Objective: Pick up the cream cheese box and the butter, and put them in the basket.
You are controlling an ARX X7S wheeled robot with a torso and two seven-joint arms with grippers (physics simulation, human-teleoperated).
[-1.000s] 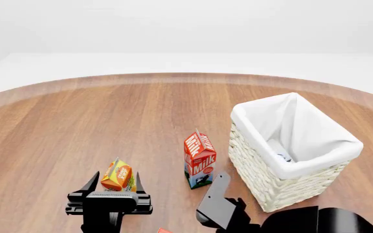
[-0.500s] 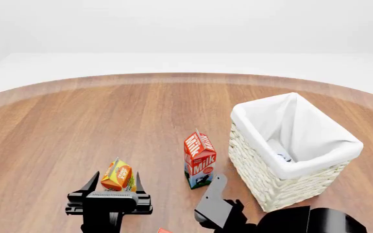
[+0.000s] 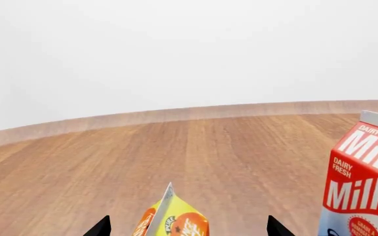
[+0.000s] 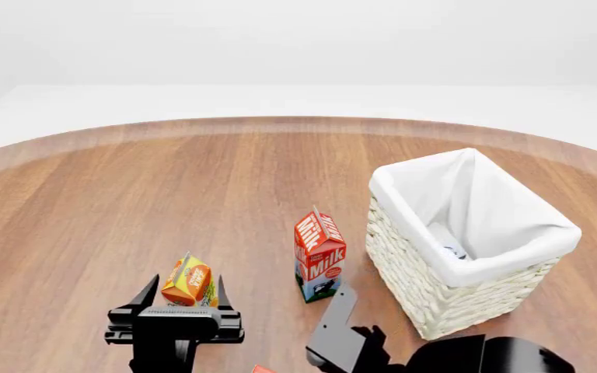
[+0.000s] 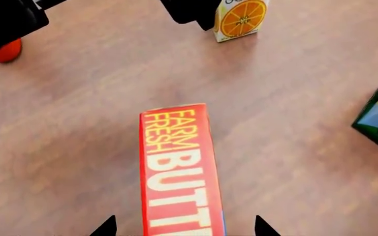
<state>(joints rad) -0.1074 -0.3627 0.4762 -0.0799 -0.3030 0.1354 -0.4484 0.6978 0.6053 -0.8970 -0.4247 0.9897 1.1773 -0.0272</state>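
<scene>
While both arms sit low at the near edge of the head view, the scene reads from left to right like this:

Left gripper (image 4: 186, 297): fingers spread wide, holding nothing; the juice carton (image 4: 189, 283) stands upright between the tips without visibly touching them.
Table (image 4: 122, 202): bare wood runs from the juice carton toward 10 and 12 o'clock, out to the curved far edge.
Butter (image 5: 179, 172): lies flat on the wood, red face up; in the right wrist view it sits between the two dark fingertips (image 5: 104, 227), which stand wide on either side and do not clamp it. In the head view only a red corner shows at the bottom edge.
Milk carton (image 4: 319, 255): upright, at 3 o'clock from the juice carton, just beside the basket wall.
Right gripper (image 4: 342, 326): low, at 6 o'clock from the milk carton.
Basket (image 4: 438, 291): at 3 o'clock from the milk carton, open-topped.
Cream cheese box (image 4: 448, 241): a small white piece with a blue mark lies inside the basket on the liner.
</scene>
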